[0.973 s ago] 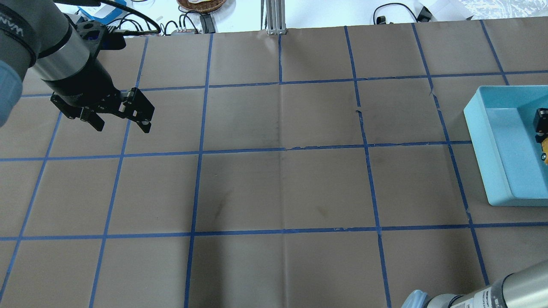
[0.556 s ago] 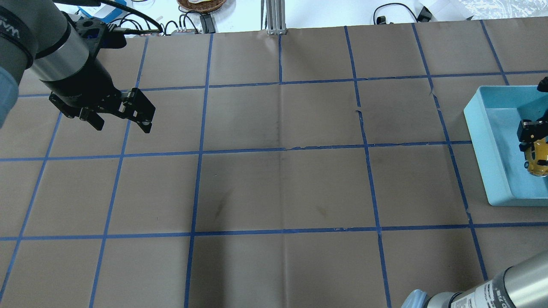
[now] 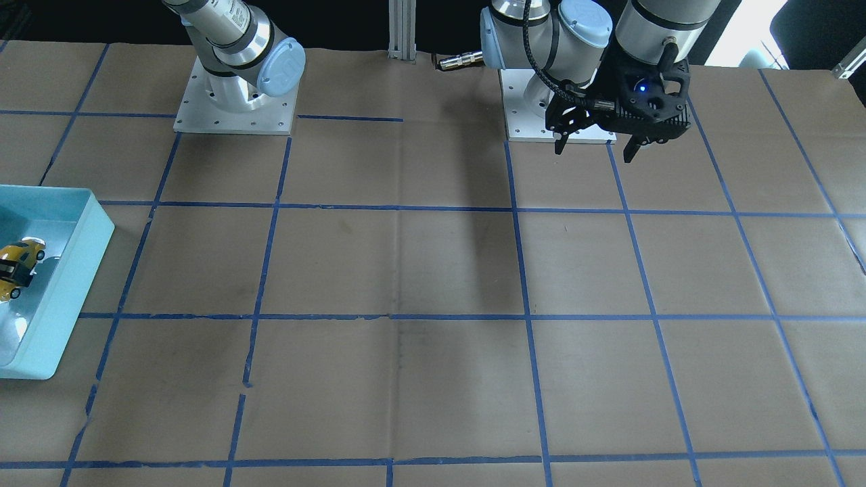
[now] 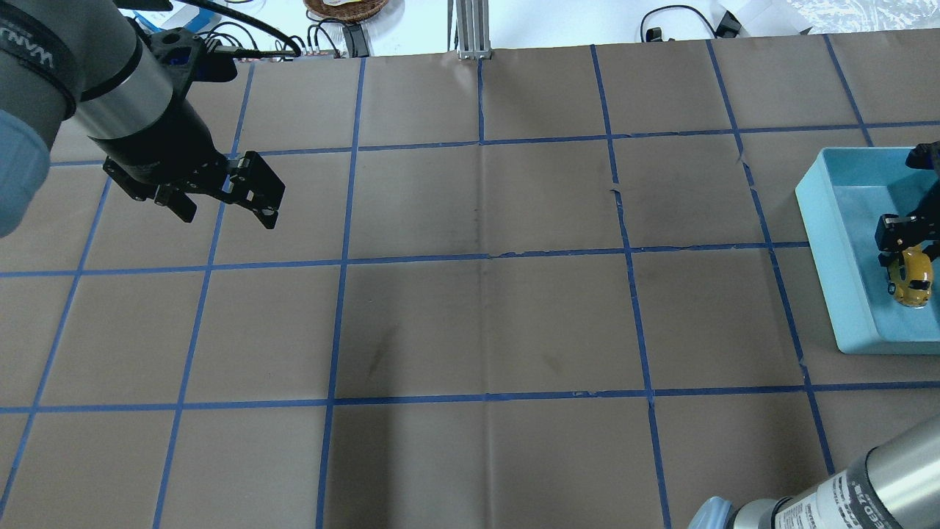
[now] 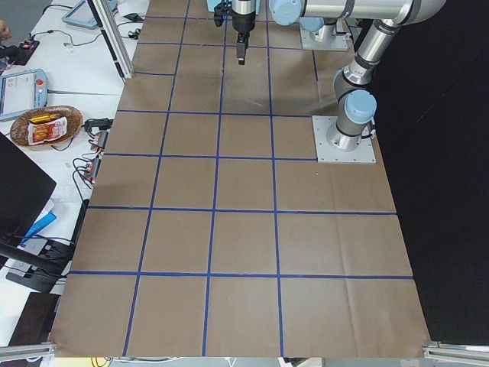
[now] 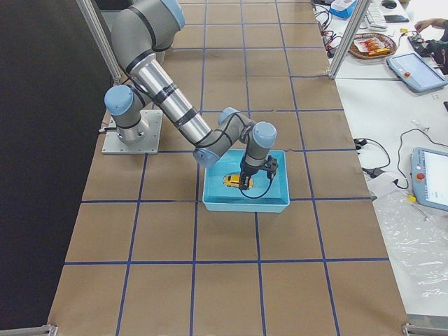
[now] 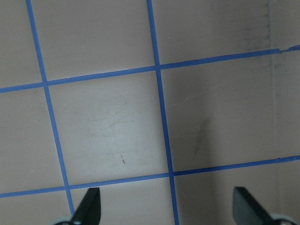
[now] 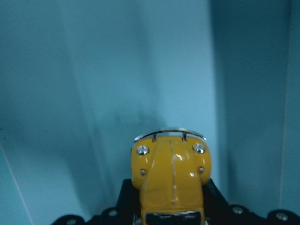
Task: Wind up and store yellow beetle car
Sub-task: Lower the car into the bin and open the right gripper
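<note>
1. Yellow and glossy, the toy car (image 4: 910, 275) has come further in over the blue tray (image 4: 819, 220) within the last second, pinched at its sides by the right jaws.
2. Left jaws, spread wide and empty, have drifted slightly inward above the bench (image 4: 477, 316).
3. Storing looks nearly finished. Only letting go seems left, though I cannot tell whether the wheels touch the tray floor.

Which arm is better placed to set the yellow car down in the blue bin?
Right. The right gripper holds the yellow beetle car in the blue bin; the left gripper hangs open, far across the table.
</note>
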